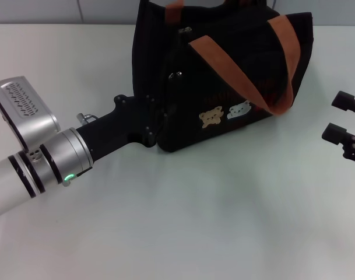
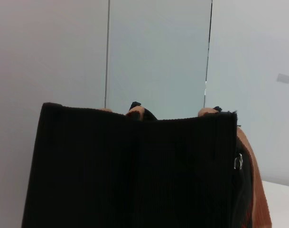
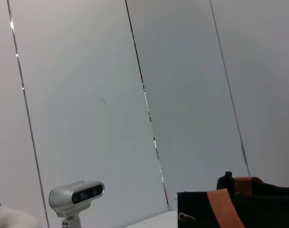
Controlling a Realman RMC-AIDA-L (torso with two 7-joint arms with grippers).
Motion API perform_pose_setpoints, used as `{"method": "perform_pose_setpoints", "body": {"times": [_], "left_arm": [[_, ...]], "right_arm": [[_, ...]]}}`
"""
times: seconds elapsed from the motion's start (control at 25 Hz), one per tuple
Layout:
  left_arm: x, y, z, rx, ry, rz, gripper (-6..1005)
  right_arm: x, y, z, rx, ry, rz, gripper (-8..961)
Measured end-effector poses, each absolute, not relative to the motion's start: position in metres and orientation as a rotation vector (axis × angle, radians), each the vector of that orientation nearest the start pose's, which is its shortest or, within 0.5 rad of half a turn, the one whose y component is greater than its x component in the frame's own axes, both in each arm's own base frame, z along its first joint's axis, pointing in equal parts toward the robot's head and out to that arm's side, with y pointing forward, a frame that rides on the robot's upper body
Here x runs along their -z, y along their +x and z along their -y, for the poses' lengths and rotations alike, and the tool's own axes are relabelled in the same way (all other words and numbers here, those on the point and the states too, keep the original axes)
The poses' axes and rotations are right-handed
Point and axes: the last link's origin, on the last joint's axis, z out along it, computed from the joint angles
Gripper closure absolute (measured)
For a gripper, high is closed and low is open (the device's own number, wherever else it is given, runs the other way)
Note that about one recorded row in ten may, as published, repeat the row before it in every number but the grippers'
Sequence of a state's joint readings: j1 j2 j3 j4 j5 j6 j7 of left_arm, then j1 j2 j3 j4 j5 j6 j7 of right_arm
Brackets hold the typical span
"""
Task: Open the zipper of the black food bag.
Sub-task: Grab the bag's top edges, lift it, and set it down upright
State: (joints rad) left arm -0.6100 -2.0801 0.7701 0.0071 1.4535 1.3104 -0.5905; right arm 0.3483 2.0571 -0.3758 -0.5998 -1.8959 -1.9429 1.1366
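Left pincer (image 1: 155,125) is pressed against the near end wall of the black food bag (image 1: 224,87), low on that wall; its fingers merge with the dark fabric, so I cannot tell whether they are parted or clamped on anything. From that arm's wrist camera the end wall fills the lower view as a ribbed black panel.

Standing upright on the white bench (image 1: 183,210), the bag has its bear patches facing the robot and its long axis running from the left pincer away toward the back right. It looks soft and light, likely to slide or buckle when pulled, so bracing an end seems wise. The zipper (image 1: 178,52) should run along the top; a small silver pull (image 1: 179,75) shows near the left pincer's end, and that tab looks like the place to pinch.

Beyond the bag's far side, the right pincer (image 1: 343,116) hovers well clear, fingers spread apart.
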Motion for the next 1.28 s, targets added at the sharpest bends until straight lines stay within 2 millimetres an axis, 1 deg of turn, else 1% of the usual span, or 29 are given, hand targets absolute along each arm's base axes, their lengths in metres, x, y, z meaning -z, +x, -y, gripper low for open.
{"method": "perform_pose_setpoints", "body": {"times": [0.44, 0.56, 0.68, 0.8, 0.84, 0.88, 0.92, 0.96, 1.08, 1.12, 1.2, 1.28], "left_arm": [[0.076, -0.263, -0.32, 0.873, -2.388, 0.409, 883], [0.068, -0.267, -0.317, 0.894, -2.374, 0.393, 884], [0.047, -0.278, -0.305, 0.937, -2.334, 0.334, 885], [0.012, -0.294, -0.294, 0.943, -2.283, 0.268, 885], [0.006, -0.297, -0.291, 0.941, -2.277, 0.264, 885], [-0.013, -0.303, -0.285, 0.926, -2.27, 0.224, 885], [-0.018, -0.304, -0.284, 0.921, -2.269, 0.21, 885], [-0.029, -0.306, -0.28, 0.912, -2.27, 0.178, 885], [-0.061, -0.306, -0.272, 0.915, -2.288, 0.073, 886], [-0.076, -0.302, -0.269, 0.93, -2.304, 0.032, 886], [-0.098, -0.294, -0.265, 0.96, -2.338, -0.031, 886], [-0.113, -0.282, -0.261, 0.968, -2.39, -0.109, 886]], "right_arm": [[-0.051, 0.295, -0.259, -1.137, -2.47, -0.446, 223], [-0.052, 0.294, -0.26, -1.138, -2.466, -0.444, 223], [-0.053, 0.294, -0.261, -1.143, -2.453, -0.444, 223], [-0.053, 0.294, -0.261, -1.146, -2.447, -0.445, 223], [-0.053, 0.294, -0.261, -1.147, -2.447, -0.445, 223], [-0.053, 0.294, -0.261, -1.151, -2.446, -0.444, 223], [-0.053, 0.293, -0.261, -1.153, -2.445, -0.442, 223], [-0.053, 0.292, -0.261, -1.163, -2.441, -0.438, 223], [-0.053, 0.291, -0.262, -1.173, -2.439, -0.432, 223], [-0.053, 0.291, -0.262, -1.176, -2.44, -0.43, 223], [-0.053, 0.29, -0.262, -1.181, -2.441, -0.428, 223], [-0.05, 0.289, -0.261, -1.192, -2.441, -0.434, 223]]}}
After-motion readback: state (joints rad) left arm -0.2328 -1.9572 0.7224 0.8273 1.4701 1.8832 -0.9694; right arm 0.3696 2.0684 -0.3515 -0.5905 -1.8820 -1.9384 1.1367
